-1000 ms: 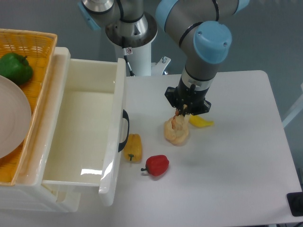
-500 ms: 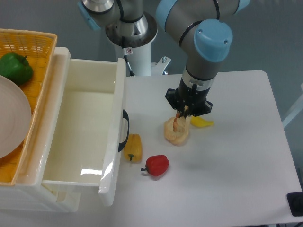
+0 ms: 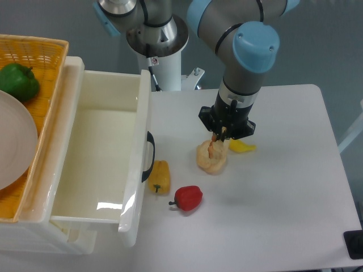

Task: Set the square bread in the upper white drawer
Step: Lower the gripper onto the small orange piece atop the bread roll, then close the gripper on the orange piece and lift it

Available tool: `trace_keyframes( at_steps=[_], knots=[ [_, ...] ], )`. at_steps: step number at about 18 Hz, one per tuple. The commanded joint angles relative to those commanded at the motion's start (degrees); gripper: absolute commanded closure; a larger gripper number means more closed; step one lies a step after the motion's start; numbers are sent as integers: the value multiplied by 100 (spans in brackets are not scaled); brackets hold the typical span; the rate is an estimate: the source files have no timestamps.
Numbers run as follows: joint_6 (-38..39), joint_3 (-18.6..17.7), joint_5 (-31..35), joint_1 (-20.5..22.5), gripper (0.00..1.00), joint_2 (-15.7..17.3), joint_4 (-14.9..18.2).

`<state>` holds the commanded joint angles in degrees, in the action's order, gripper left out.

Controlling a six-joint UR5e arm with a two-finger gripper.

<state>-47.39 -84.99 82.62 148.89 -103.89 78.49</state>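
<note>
The gripper (image 3: 218, 137) points straight down above the table (image 3: 283, 187), its dark housing hiding most of the fingers. Only a short length of the fingertips shows below the housing, close together, with a small tan-orange piece at their tips. They clamp that piece.

That small tan piece appears to be the square bread (image 3: 212, 146). It hangs from the gripper in the air, above the round pale bun (image 3: 211, 158), a lumpy, matte, cream-coloured form resting on the table directly below the gripper. The boundary between the two is blurred.

Just right of the bun lies a small, flat, yellow piece (image 3: 243, 147) with a smooth surface, partly under the gripper housing.

Nearer the front edge are a glossy red pepper (image 3: 188, 198) with a dark stem and, to its left, an elongated orange-yellow pepper (image 3: 160, 176) just beside the drawer front.

The upper white drawer (image 3: 133, 170) is pulled out, open and rectangular, of glossy white plastic with a dark curved handle (image 3: 150, 156) on its front. It stands well apart from the bread.

At far left, a woven yellow basket (image 3: 48, 85) holds a green pepper (image 3: 18, 82) and a smooth white plate (image 3: 14, 147).
</note>
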Motion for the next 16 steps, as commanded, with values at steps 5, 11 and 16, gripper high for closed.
trace_keyframes(
  at_steps=[5, 11, 16],
  knots=[
    [580, 62, -246, -9, 92, 17, 0],
    [2073, 246, -965, 0, 89, 123, -79],
    [2584, 246, -1142, -44, 89, 351, -176]
  ],
)
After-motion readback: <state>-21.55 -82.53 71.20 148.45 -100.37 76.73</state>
